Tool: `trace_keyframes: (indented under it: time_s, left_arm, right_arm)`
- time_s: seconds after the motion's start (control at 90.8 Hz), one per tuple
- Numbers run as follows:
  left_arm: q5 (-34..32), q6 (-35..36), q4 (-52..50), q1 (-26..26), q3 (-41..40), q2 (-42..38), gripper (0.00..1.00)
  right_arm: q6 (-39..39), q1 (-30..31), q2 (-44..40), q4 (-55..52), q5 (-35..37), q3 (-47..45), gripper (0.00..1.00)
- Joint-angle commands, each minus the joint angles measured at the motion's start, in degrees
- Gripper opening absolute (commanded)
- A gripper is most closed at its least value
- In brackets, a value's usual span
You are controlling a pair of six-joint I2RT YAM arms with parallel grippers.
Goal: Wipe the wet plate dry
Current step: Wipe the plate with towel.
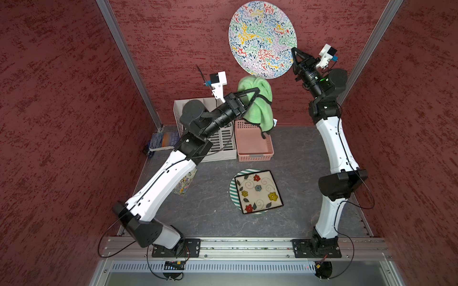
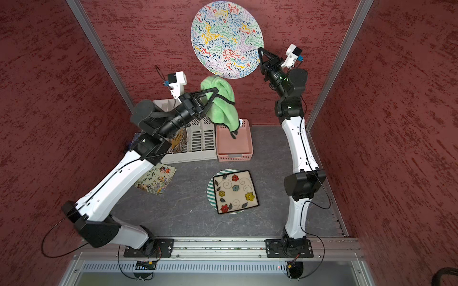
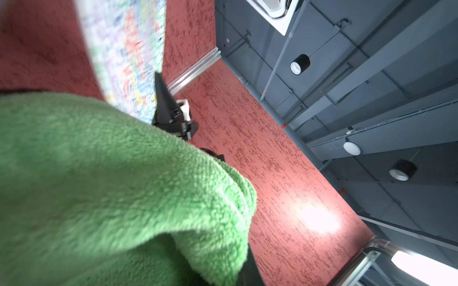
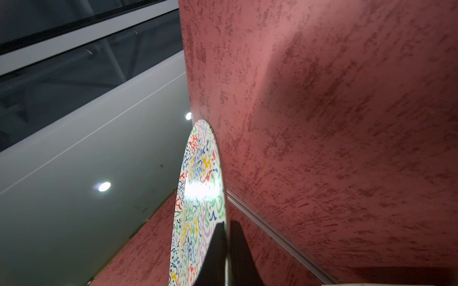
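A round white plate [image 1: 262, 37] with multicoloured squiggles stands on edge high above the pink basket [image 1: 255, 157], rim pinched by the right gripper [image 1: 294, 50]. A fluffy green cloth [image 1: 260, 109] hangs bunched from the left gripper [image 1: 257, 90], directly over the basket.

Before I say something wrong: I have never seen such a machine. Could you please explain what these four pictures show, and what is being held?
These are two robot arms fixed to a rail at the table's front. Two pictures look down from two overhead cameras; the other two come from small cameras on the arms' wrists. The right arm has its jaws shut on the rim of a round squiggle-patterned plate, held up on edge. The left arm has its jaws shut on a green towel, raised near the plate; whether they touch, I cannot tell. On the grey table lie a square flowered plate on a striped round one, a pink basket, a white rack and a book.
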Motion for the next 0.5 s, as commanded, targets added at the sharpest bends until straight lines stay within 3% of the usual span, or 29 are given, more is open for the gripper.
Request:
trace_keyframes:
  time_s: [0.0,0.231,0.364,0.485]
  left_arm:
    - [-14.74,19.65,-20.57,-2.61,7.62,0.05,0.0]
    - [-35.85,38.64,-44.26,-6.75,34.6,16.89,0.0]
    - [-32.39,42.46,-50.59,-6.7,46.11,25.91,0.0]
    - [-27.95,39.63,-52.57,-5.69,48.0,28.9,0.0]
  right_arm:
    - [-12.25,2.27,-6.86,-5.22,-1.18,-2.62,0.0]
    - [-24.02,7.48,-12.04,-10.59,-1.66,-8.05,0.0]
    - [-27.33,10.18,-13.3,-12.44,-1.8,-7.67,0.0]
    - [-27.54,11.16,-14.34,-12.73,-1.68,-7.54,0.0]
